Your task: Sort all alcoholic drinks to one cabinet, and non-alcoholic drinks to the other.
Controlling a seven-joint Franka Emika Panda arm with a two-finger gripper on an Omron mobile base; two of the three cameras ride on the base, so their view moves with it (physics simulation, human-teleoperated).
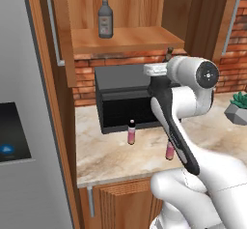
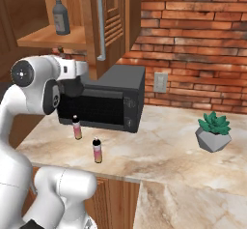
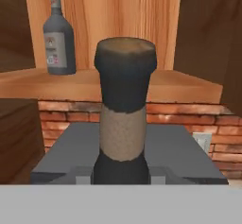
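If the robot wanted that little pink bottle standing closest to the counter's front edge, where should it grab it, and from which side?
Probably around the middle of the front pink bottle, below its black cap, with the fingers closing from either side. It stands upright and slim, with bare counter around it. Coming from the front edge or from above looks easiest: the microwave and the other pink bottle stand behind it.

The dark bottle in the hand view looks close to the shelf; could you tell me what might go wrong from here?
1. The dark bottle rides low before the shelf; its base may catch the edge.
2. The clear bottle already stands there; setting down too close could topple it.
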